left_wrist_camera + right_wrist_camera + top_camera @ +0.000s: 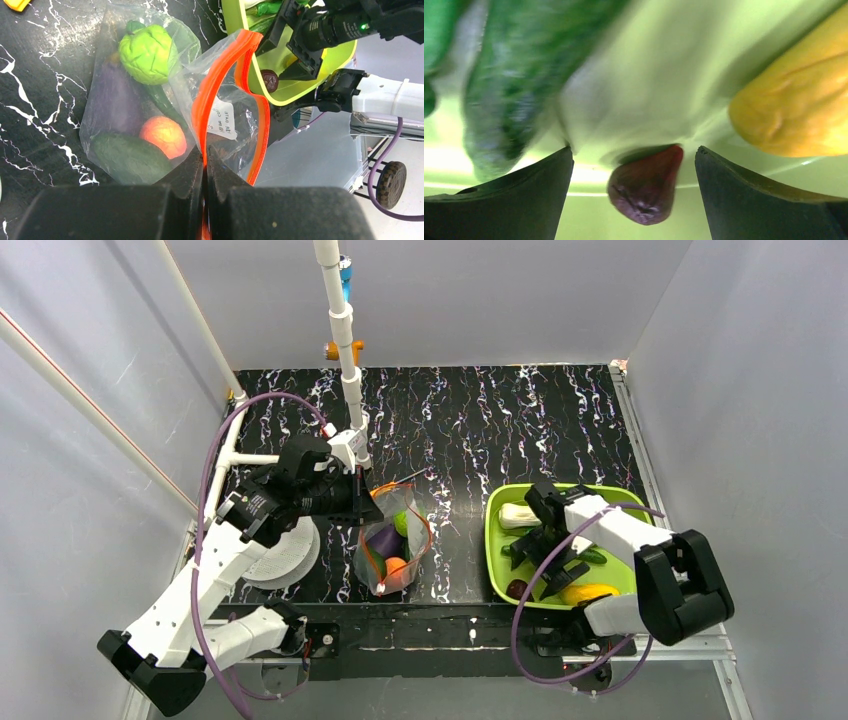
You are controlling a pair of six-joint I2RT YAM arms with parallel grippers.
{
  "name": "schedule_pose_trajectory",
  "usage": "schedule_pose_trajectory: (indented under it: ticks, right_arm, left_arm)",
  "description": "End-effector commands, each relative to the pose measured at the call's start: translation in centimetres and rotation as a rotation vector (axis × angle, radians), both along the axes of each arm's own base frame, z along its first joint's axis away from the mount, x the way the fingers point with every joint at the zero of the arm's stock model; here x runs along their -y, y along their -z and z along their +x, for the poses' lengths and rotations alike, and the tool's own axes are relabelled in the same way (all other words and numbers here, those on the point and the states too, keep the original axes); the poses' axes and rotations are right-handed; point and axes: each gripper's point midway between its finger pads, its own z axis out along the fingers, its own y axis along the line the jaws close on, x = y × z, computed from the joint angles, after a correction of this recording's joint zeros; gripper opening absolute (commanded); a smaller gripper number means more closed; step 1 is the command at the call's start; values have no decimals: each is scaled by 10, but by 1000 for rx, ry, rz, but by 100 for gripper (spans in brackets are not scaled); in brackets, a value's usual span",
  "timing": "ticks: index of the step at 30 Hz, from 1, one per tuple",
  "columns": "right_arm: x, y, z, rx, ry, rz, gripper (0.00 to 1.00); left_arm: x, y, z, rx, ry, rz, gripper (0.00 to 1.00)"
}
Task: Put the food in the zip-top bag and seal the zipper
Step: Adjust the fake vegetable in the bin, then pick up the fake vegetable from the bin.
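The clear zip-top bag (392, 545) stands open at the table's middle. My left gripper (365, 502) is shut on its red-orange zipper (227, 70), pinching the strip at the mouth's left end (205, 156). Inside the bag lie a bright green round one (146, 52), the purple eggplant (112, 100), the peach (162, 136) and a dark green piece (127, 157). My right gripper (540, 560) is open low over the green tray (497, 540). The dark plum (646, 185) lies between its fingers without touching them. The yellow piece (794, 110) and a cucumber (509, 90) lie beside it.
A stack of white plates lies under my left arm. A white pipe frame (345, 350) rises at the back left. The bok choy (520, 515) lies at the tray's far end. Grey walls close in both sides.
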Motion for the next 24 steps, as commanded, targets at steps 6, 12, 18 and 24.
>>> schedule_pose_trajectory:
  ticks: [6, 12, 18, 24]
  right_arm:
    - [-9, -25, 82, 444, -114, 38, 96]
    - [-15, -66, 107, 773, -181, 118, 98]
    - [-7, -87, 95, 792, -159, 129, 98]
    - [-18, -67, 38, 391, -247, 202, 98]
  left_arm:
    - [-6, -5, -1, 28, -1, 21, 0]
    - [-6, -3, -1, 25, 1, 21, 0]
    - [-8, -3, -1, 31, -1, 30, 0]
    - [-7, -2, 1, 39, 0, 29, 0]
